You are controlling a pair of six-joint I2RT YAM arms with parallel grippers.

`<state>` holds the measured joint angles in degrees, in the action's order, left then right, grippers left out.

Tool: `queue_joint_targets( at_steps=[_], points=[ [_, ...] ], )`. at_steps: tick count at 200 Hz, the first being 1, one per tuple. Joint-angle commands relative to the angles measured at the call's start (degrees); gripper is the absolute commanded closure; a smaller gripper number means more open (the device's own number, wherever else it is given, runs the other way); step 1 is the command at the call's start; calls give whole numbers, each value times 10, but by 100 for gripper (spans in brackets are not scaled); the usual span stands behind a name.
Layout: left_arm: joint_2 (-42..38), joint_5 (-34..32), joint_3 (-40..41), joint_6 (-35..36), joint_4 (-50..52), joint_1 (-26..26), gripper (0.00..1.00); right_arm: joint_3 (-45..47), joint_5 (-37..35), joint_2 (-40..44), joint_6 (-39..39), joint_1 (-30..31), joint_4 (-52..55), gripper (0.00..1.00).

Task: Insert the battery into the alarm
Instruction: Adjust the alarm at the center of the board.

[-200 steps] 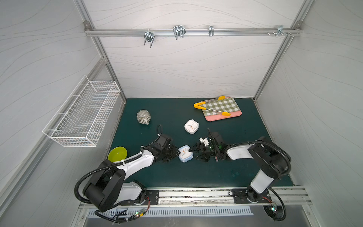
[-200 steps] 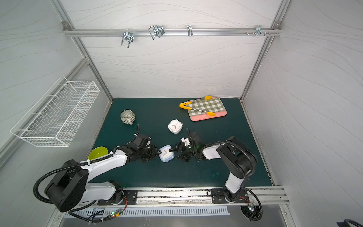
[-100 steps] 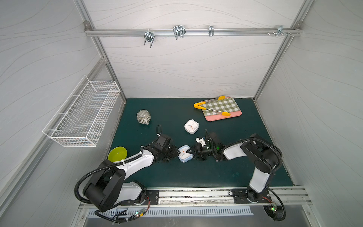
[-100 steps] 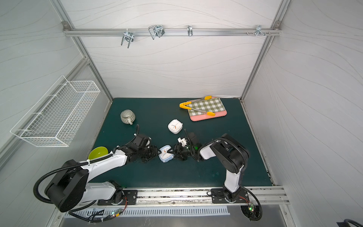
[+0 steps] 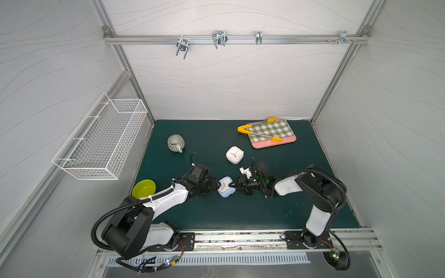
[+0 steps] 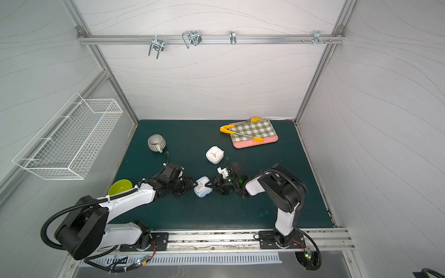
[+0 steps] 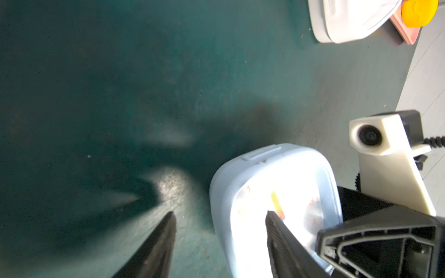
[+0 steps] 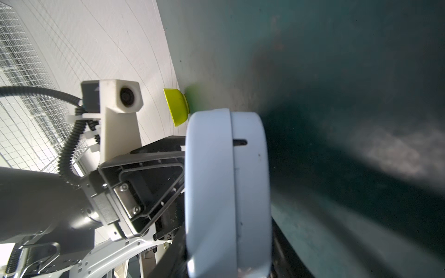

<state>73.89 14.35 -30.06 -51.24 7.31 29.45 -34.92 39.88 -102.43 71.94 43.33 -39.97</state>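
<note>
The light blue alarm [image 5: 225,190] [image 6: 202,189] is held just above the green mat between my two arms. My right gripper [image 5: 233,186] [image 8: 228,252] is shut on it, one finger on the face and one on the back; the right wrist view shows the alarm [image 8: 226,192] edge-on between them. My left gripper [image 5: 216,186] [image 7: 218,213] is open on the opposite side. One of its fingers [image 7: 277,231] lies over the clock face, the other [image 7: 163,238] stands clear of the alarm [image 7: 277,173] over the mat. The battery is out of view.
A white clock [image 5: 234,154] [image 6: 214,154] lies just behind the right gripper. A grey mug [image 5: 175,143] and a lime bowl [image 5: 144,191] sit on the left. A pink board with checked cloth and yellow tongs [image 5: 272,132] is at the back right. A wire basket [image 5: 101,139] hangs on the left wall.
My right gripper slid left to the blue alarm and closed on it. My left gripper's jaws spread wider around the alarm's other side.
</note>
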Motion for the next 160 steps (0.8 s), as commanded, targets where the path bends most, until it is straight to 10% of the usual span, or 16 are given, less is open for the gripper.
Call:
queue_joint_targets(
  at_steps=[1, 45, 100, 160],
  points=[
    [-20, -19, 21, -3, 26, 3, 33, -4, 9, 27, -5, 4, -9, 60],
    [-145, -59, 46, -6, 13, -12, 23, -12, 0, 54, -44, 4, 33, 65],
    [-266, 68, 84, -39, -115, -119, 4, -46, -23, 128, -185, -15, 173, 65],
    [-206, 109, 9, -53, -46, -161, 0, -196, -377, 220, -538, 12, 599, 64]
  ],
)
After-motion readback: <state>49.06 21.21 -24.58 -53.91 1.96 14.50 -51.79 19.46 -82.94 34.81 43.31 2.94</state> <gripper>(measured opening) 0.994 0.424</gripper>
